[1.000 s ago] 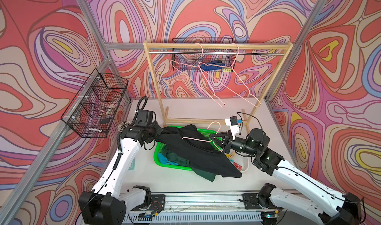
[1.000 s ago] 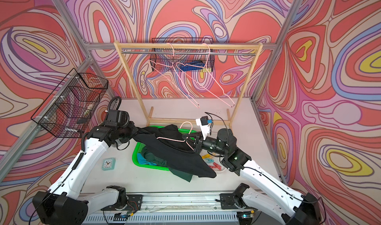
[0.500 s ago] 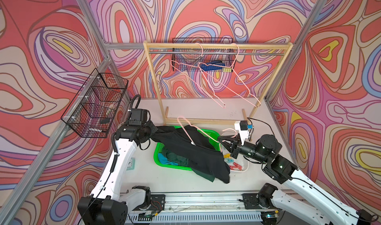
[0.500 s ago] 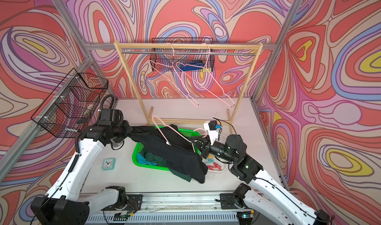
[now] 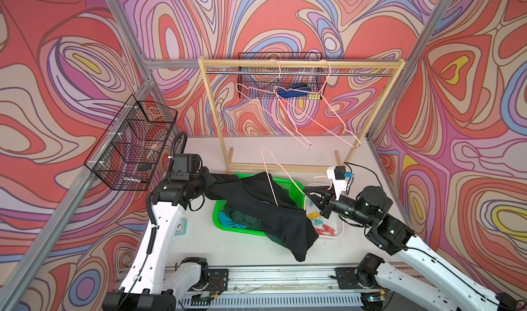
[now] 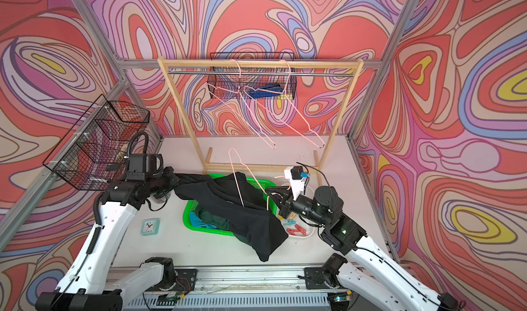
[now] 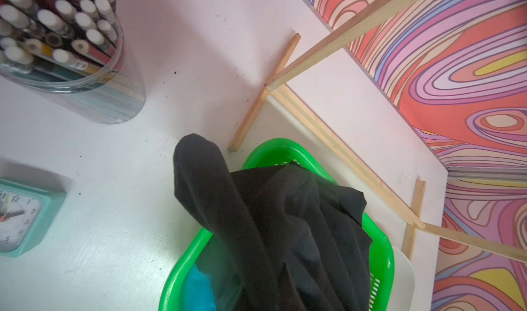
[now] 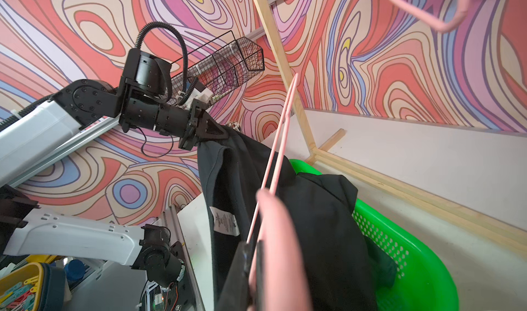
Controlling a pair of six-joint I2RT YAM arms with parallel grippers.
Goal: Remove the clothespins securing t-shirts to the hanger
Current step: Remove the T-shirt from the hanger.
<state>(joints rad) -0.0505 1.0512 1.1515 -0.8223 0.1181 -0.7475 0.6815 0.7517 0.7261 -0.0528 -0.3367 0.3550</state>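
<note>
**Top views.** In both top views your left gripper [image 5: 209, 181] is clamped on one end of the black shirt [image 5: 256, 209]. Your right gripper [image 5: 310, 194] is pinched shut on the pink hanger [image 5: 270, 181]. The shirt stretches between them over the green basket [image 5: 218, 219]. The hanger stands steeply, one shoulder end up and the hook to the right. The clothespins [image 5: 322, 227] lie in the white tray [image 5: 339, 231] just beneath the right gripper, and none shows on the shirt.

**Left wrist.** The shirt runs away over the basket rim. The jaws are out of frame.

**Right wrist.** The hanger wire rises steeply from your right gripper, to the right of the left one, passing the collar. Judgement: pull apart along the line between the grippers.
</note>
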